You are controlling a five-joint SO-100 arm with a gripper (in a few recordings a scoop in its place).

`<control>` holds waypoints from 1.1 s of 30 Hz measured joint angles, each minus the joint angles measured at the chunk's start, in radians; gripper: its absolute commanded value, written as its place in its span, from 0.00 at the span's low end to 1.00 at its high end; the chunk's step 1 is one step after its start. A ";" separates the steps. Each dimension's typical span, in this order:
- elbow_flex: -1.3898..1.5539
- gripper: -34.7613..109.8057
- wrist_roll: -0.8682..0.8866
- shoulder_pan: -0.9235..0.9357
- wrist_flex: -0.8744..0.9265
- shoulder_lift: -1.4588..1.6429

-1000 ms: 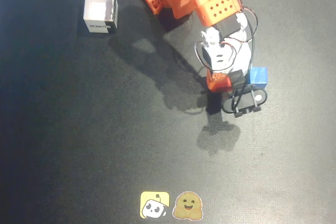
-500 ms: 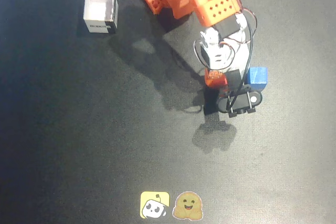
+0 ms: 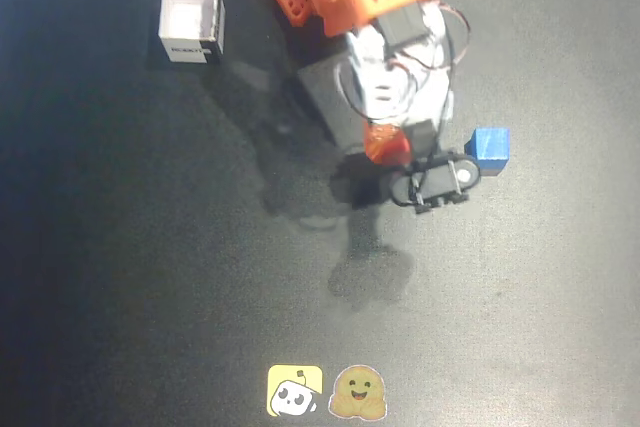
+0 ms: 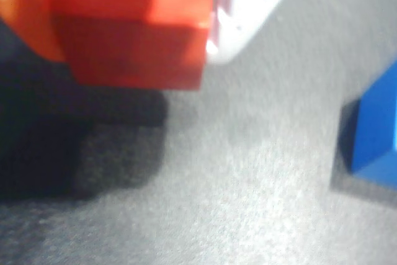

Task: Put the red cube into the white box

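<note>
Tool [image 3: 385, 152] gripping red cube [image 4: 133, 26], raised

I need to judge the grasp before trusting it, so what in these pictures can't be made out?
- Gripper, overhead view: the arm's wrist covers the fingertips, so the contact on the red cube is unseen.
- Red cube, wrist view: blurred and cut off by the top edge; the opposing finger is unclear.
- Blue cube, wrist view: cut off by the right edge.
- White box, overhead view: label text too small to read.

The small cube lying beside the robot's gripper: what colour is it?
Blue; the small solid blue cube shows best in the overhead view.
</note>
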 measured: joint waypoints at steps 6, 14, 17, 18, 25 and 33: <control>-0.038 0.24 -0.155 0.133 0.048 0.049; -0.097 0.24 -0.295 0.308 0.123 0.066; -0.097 0.24 -0.337 0.379 0.141 0.092; -0.097 0.24 -0.345 0.411 0.143 0.104; -0.097 0.24 -0.451 0.627 0.175 0.201; -0.094 0.24 -0.554 0.873 0.189 0.227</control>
